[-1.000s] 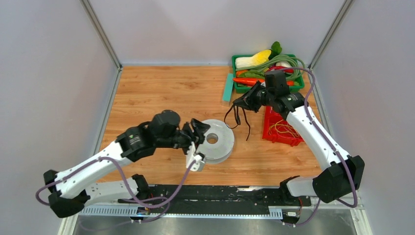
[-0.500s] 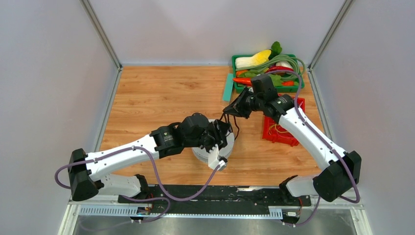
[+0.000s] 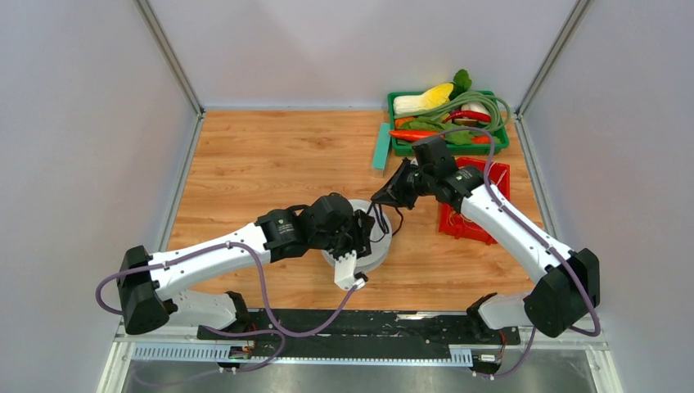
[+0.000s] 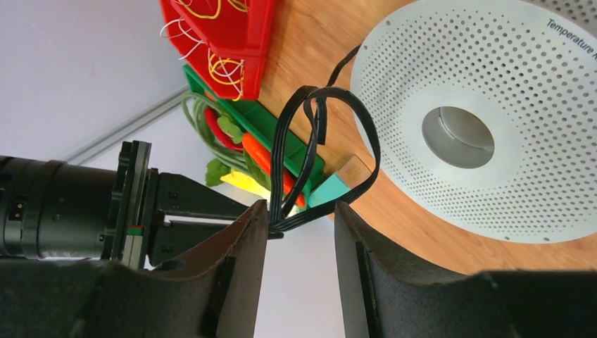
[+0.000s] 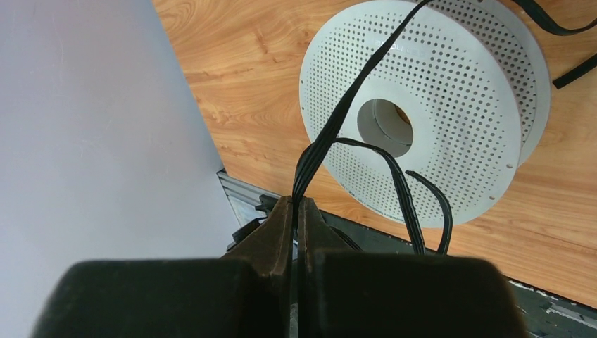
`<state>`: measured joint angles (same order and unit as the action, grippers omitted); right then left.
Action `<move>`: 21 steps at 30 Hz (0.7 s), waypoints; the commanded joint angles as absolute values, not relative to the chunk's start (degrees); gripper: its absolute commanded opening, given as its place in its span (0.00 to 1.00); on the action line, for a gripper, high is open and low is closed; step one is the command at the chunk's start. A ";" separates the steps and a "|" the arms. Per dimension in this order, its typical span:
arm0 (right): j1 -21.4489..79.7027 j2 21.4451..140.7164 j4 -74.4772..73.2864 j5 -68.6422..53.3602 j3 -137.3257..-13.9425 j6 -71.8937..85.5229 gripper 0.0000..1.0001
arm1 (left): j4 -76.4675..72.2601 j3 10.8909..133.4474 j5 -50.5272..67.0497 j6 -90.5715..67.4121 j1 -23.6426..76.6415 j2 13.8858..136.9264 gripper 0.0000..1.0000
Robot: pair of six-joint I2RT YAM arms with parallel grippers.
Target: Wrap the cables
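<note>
The cable is a bundle of thin black loops hanging over the white perforated spool at mid-table. My right gripper is shut on the bundle, and in the right wrist view the strands run out from the closed fingertips across the spool. My left gripper is open, just beside the right one. In the left wrist view the loops hang past its fingertips, and the bundle's pinched end lies by the left finger's tip, with the spool off to the right.
A green basket with vegetables, among them coiled long green beans, stands at the back right. A red basket sits in front of it, under the right arm. A teal block lies left of the green basket.
My left arm has swung right, over the spool, up to the cable. My right gripper has carried the bundle left and down toward the spool, close to the left gripper.
</note>
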<state>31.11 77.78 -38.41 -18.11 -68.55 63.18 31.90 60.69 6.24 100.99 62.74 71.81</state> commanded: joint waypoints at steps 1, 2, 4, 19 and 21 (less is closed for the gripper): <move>32.52 77.87 -35.16 -20.38 -68.65 63.28 0.00 | 31.38 60.21 6.94 107.48 62.58 71.72 0.48; 32.78 77.96 -35.07 -20.65 -68.56 63.72 0.00 | 30.85 59.94 6.94 108.10 62.58 71.72 0.48; 33.05 78.13 -35.07 -20.74 -68.47 63.81 0.00 | 29.02 58.10 6.77 109.33 62.58 71.37 0.48; 35.86 78.75 -31.82 -23.82 -66.45 65.48 0.00 | 9.67 50.36 4.57 112.67 62.58 72.77 0.46; 35.86 78.84 -31.99 -23.82 -66.62 65.48 0.00 | 8.44 49.66 4.83 113.03 62.58 72.69 0.45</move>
<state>35.57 78.70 -34.26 -22.61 -66.57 64.29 15.44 50.74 4.40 110.39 62.74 72.58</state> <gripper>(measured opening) 0.014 0.457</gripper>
